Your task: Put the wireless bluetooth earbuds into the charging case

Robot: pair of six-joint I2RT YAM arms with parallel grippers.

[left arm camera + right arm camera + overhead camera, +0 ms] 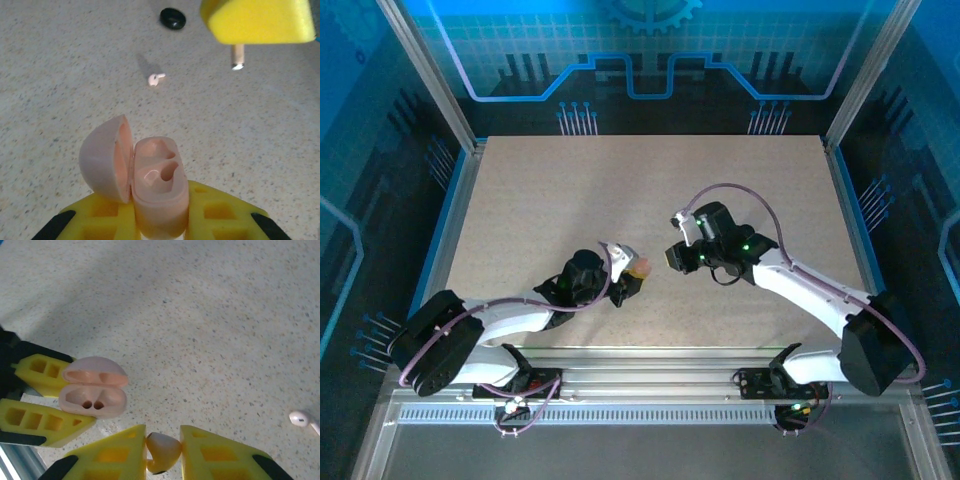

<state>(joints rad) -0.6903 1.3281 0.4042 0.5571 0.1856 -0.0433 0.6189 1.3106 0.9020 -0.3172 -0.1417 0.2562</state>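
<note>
The right pincer (162, 440) is clenching a pale earbud (162, 454). It is pinching the bulb so that the stem is sticking out past the fingers, seemingly to leave that end free to go into a well. Just to its left, the left pincer (160, 197) is gripping the pink charging case (157, 185) around its lower body. The lid is standing swung open to one side, and both wells are showing empty and facing the oncoming earbud. This hold is probably steadying the case so it cannot slide when the earbud presses in. The two pincers are sitting near each other but apart, with a strip of bare bench (620, 180) between them.

A second, loose earbud (156, 79) is lying on the bench on the far side of the case, and a black case (172, 18) is resting beyond it. Both are out of the direct line between earbud and wells.

From above, the work is happening near the middle of the bench, well apart from every edge. The tight side is looking like the raised lid, which stands just beside the wells.
</note>
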